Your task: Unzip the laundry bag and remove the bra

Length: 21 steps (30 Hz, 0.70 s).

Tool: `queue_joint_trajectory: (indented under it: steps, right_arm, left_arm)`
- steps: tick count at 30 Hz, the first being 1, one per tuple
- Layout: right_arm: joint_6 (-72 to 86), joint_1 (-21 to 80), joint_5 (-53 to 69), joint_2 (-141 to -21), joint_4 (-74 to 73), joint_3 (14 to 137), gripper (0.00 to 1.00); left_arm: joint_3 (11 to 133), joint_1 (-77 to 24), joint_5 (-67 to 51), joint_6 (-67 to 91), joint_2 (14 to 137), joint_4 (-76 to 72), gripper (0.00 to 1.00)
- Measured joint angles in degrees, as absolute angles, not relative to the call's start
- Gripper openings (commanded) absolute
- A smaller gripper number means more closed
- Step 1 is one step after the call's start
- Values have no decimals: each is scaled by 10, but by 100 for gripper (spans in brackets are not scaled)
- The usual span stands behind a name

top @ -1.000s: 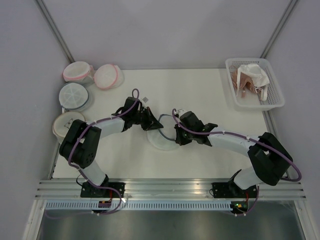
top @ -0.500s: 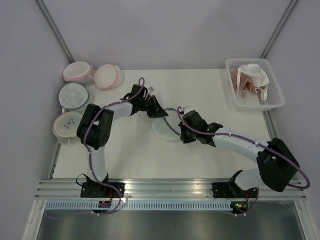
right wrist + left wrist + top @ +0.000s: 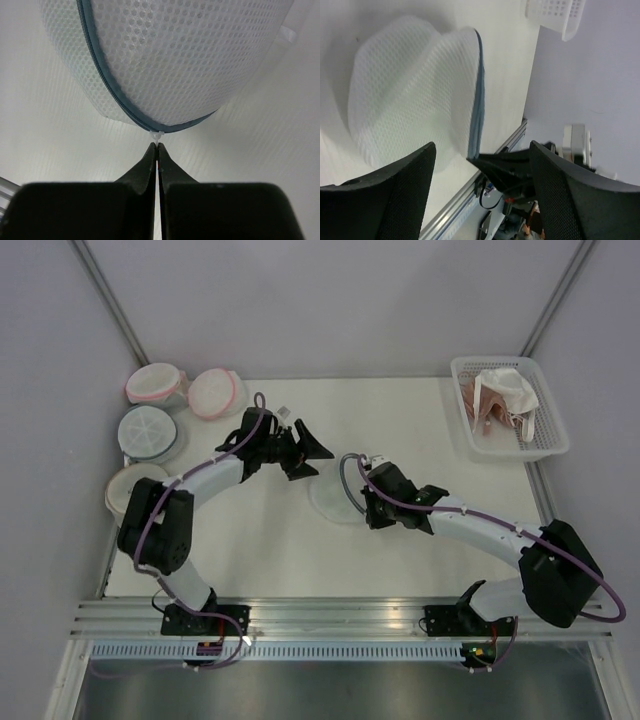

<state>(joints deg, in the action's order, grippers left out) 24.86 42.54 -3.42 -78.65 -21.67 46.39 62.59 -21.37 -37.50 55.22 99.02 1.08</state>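
The laundry bag point(image 3: 333, 497), a white mesh dome with a grey-blue zip rim point(image 3: 107, 95), lies mid-table between the two arms. My right gripper point(image 3: 157, 148) is shut on the small white zip pull point(image 3: 158, 136) at the bag's near edge; in the top view it point(image 3: 368, 512) sits at the bag's right side. My left gripper point(image 3: 312, 460) stands open just up and left of the bag, with nothing between its fingers point(image 3: 395, 190). Its wrist view shows the bag point(image 3: 405, 100) lying beyond the tips. The bra does not show.
Two pink-rimmed round bags point(image 3: 155, 383) point(image 3: 217, 392), a light-blue spoked one point(image 3: 148, 430) and another white one point(image 3: 128, 490) sit along the table's left edge. A white basket point(image 3: 495, 359) with pale garments stands at the back right.
My left gripper went from shut to wide open, letting go of the bag and drawing back from it. The bag shifted slightly to the right with the right gripper, which stayed shut.
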Motion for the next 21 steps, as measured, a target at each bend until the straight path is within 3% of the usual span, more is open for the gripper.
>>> queue_joint_trajectory:
  steps: [6,16,19,21]
  right_arm:
    - [248,425,-23,-759,-204,464,0]
    - [246,425,40,-716,-156,461,0]
    - [243,425,53,-709,-149,454,0]
    - [241,425,59,-705,-150,451,0]
  left_arm:
    - [543,-286,-313,562,867,34,82]
    - [554,-365,-256,587,938,42,81]
    - [568,-367,-247,590,956,43,76]
    - [576,-368,-240,594,963,42,64]
